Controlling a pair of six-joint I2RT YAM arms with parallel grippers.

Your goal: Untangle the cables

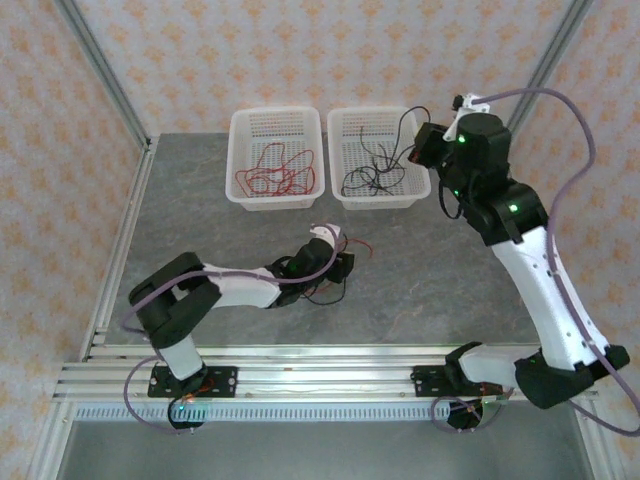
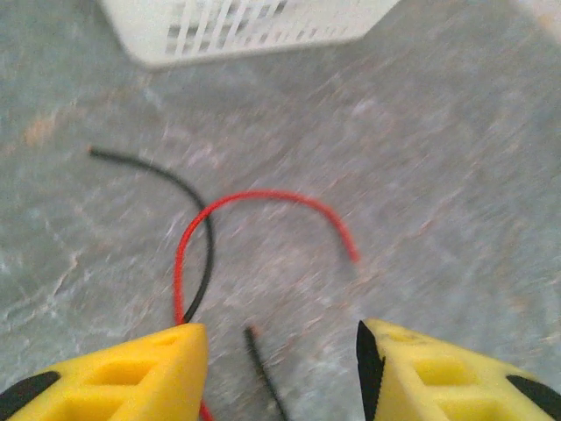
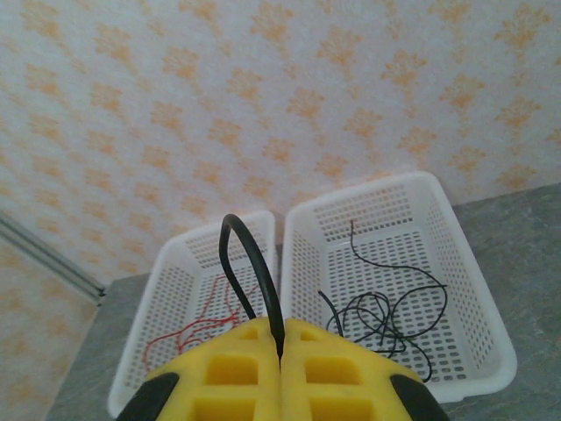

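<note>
- Cables [image 2: 203, 210] crossing on the table [image 2: 456, 175] just ahead of the left gripper [image 2: 280, 331], which is released, jaws spread wide with nothing between them.
- One red cable [image 2: 263, 195] rising from beside the left yellow finger [image 2: 131, 368], arching over to the right and ending loose on the grey surface.
- One black cable [image 2: 166, 175] curving down from the upper left, meeting the red one near the top of its arch and running close alongside it lower down.
- A short black end [image 2: 263, 368] lying between the two fingertips, touching neither.
- Beyond these, the slotted wall of a white basket at the top of the left wrist view, blurred.
- Right gripper [image 3: 280, 338] clenched, yellow fingers pressed together on a held black cable [image 3: 250, 254] that loops up out of the tips and bends over to the left.
- Seen from above, right gripper [image 1: 425, 150] raised at the right edge of the right basket [image 1: 375, 110].
- Below it, the right basket [image 3: 478, 289] holding tangled thin black cables [image 3: 386, 316], also seen from above [image 1: 370, 180].
- Just beside it, touching or nearly so, the left basket [image 3: 166, 307] [image 1: 275, 112] holding thin red cables [image 3: 188, 333] [image 1: 275, 178].
- Both baskets at the far side of the table, well apart from the left gripper.
</note>
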